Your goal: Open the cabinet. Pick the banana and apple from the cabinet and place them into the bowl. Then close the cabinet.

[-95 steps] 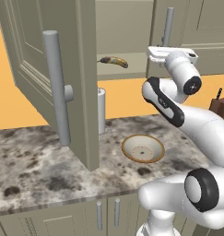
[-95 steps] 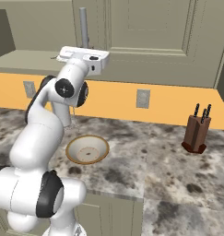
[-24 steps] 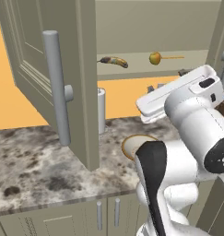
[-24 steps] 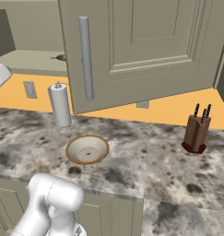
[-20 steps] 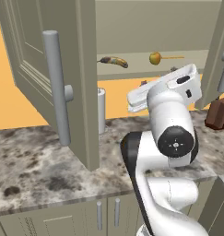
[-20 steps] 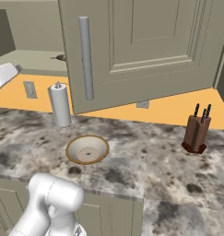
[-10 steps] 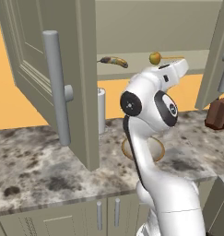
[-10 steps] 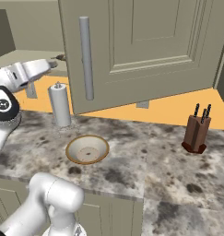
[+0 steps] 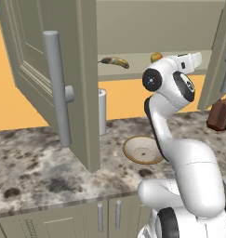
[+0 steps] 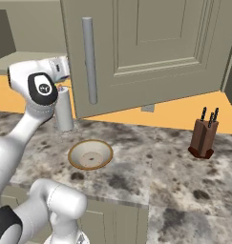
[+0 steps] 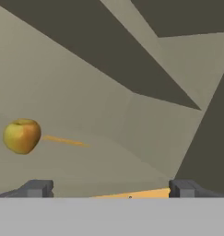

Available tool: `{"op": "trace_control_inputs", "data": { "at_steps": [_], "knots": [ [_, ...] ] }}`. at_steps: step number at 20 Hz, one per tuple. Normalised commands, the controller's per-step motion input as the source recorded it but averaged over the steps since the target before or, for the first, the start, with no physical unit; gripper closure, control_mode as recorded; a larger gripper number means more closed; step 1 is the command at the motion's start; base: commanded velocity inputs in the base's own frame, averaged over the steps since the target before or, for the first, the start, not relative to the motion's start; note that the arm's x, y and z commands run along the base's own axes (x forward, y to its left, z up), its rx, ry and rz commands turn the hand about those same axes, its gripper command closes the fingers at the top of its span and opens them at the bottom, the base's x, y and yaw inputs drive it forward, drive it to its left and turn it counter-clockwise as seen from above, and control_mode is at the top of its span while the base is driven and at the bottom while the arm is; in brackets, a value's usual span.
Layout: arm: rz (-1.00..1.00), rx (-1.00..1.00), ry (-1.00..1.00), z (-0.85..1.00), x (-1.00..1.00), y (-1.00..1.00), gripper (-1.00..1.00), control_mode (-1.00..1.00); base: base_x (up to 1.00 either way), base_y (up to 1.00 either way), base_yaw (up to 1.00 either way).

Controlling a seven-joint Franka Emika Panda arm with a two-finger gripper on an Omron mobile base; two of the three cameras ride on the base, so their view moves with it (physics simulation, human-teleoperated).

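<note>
1. Standing wide open, the cabinet (image 9: pixel 82 83) has both doors swung out, and its long silver handle (image 9: pixel 57 88) shows on the left door.
2. The counter (image 10: pixel 151 176) is speckled grey stone and runs under the cabinet.
3. The arm (image 9: pixel 172 93) reaches up from the base to the cabinet shelf.
4. The bowl (image 9: pixel 143 149) sits on the counter below the open cabinet, with nothing in it. In the right base view the bowl (image 10: pixel 90 154) is in front of the paper roll.
5. The knife block (image 10: pixel 203 137) stands on the counter, well apart from the bowl, on the right.
6. The paper roll (image 9: pixel 102 111) stands upright on the counter near the wall, behind the bowl.
7. The banana (image 9: pixel 115 61) lies on the cabinet shelf, left of the arm.
8. The apple (image 9: pixel 156 57) sits on the same shelf, to the right of the banana and partly behind the arm. In the hand view the apple (image 11: pixel 22 135) is on the shelf, off to the left of the claw.
9. The claw (image 11: pixel 111 188) has its two tips spread far apart, with nothing between them. It points into the cabinet and does not touch the apple.
</note>
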Motion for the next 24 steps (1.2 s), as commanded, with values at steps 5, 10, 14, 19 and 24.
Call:
{"op": "trace_control_inputs", "data": {
  "at_steps": [5, 10, 14, 19, 24],
  "knots": [
    [-0.14, 0.12, 0.0, 0.04, -0.01, -0.83, -1.0, -1.0, 0.0, 0.0, 0.0],
    [-0.18, 0.13, -0.07, 0.25, -0.29, -0.69, -1.0, -1.0, 0.0, 0.0, 0.0],
    [-0.19, 0.13, -0.11, 0.29, -0.34, -0.71, -1.0, -1.0, 0.0, 0.0, 0.0],
    [-0.17, 0.08, -0.24, 0.23, -0.34, -0.86, -1.0, -1.0, 0.0, 0.0, 0.0],
    [-0.31, 0.05, -0.39, 0.14, -0.48, -0.86, -1.0, -1.0, 0.0, 0.0, 0.0]
  ]
}}
